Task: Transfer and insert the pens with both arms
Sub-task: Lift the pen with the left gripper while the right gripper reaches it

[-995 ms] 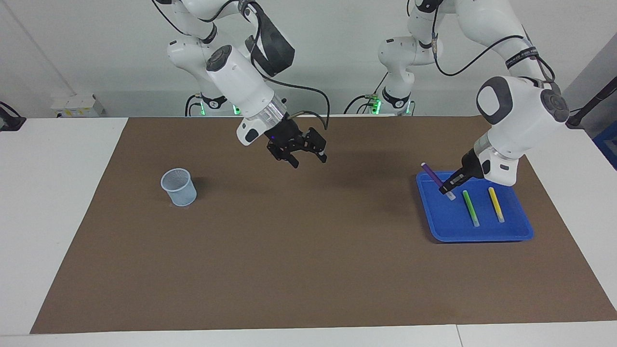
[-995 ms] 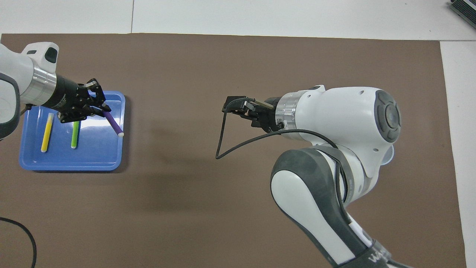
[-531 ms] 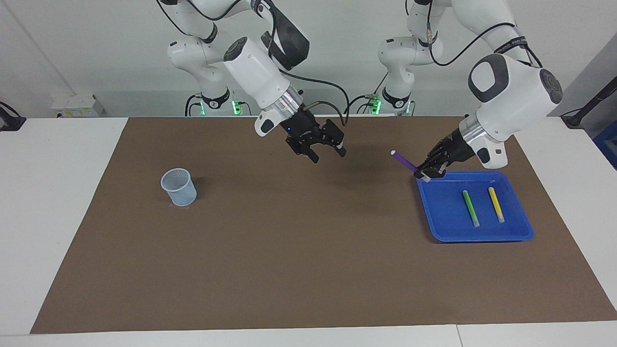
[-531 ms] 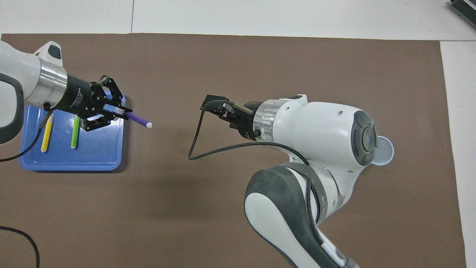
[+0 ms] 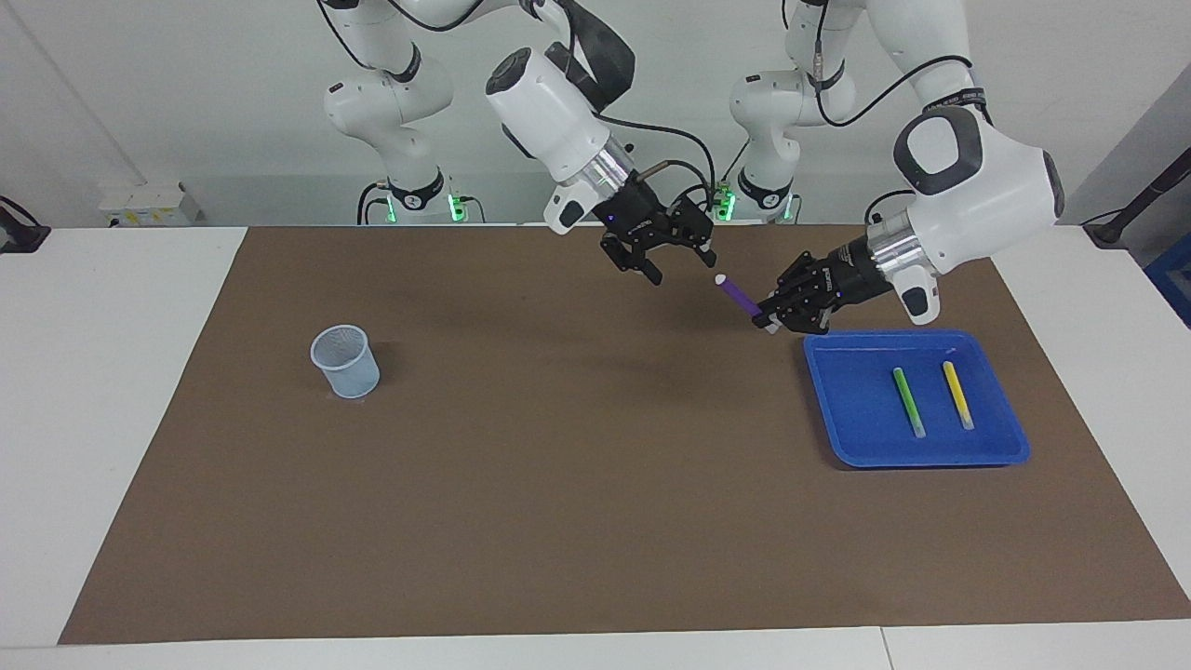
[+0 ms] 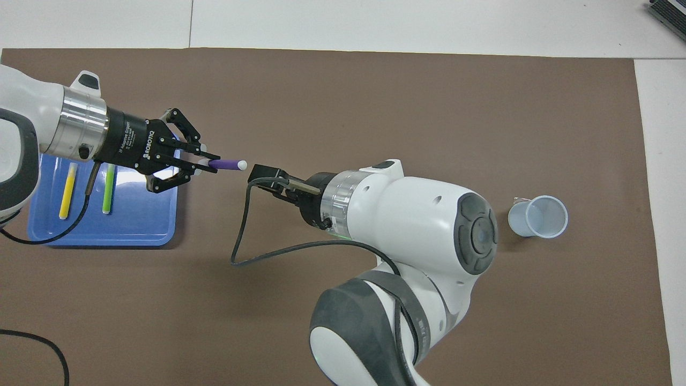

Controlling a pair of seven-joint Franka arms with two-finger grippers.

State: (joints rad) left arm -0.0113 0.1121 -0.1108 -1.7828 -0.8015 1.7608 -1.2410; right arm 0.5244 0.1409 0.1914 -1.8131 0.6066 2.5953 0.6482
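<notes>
My left gripper (image 5: pixel 772 319) (image 6: pixel 197 163) is shut on the pale end of the purple pen (image 5: pixel 741 296) (image 6: pixel 225 164). It holds the pen in the air over the brown mat, just off the blue tray (image 5: pixel 916 453) (image 6: pixel 107 237). The pen's free tip points at my right gripper (image 5: pixel 679 262) (image 6: pixel 263 173), which is open and empty in the air, a short gap from that tip. The green pen (image 5: pixel 908 400) (image 6: pixel 108 190) and the yellow pen (image 5: pixel 957 395) (image 6: pixel 67 190) lie side by side in the tray.
A pale blue mesh cup (image 5: pixel 345 361) (image 6: pixel 537 216) stands upright on the mat toward the right arm's end of the table. A black cable (image 6: pixel 241 236) loops from the right wrist. The brown mat (image 5: pixel 577 484) covers most of the table.
My left gripper lifted the purple pen out of the tray and carried it toward the table's middle. My right gripper swung toward it and now faces the pen's tip.
</notes>
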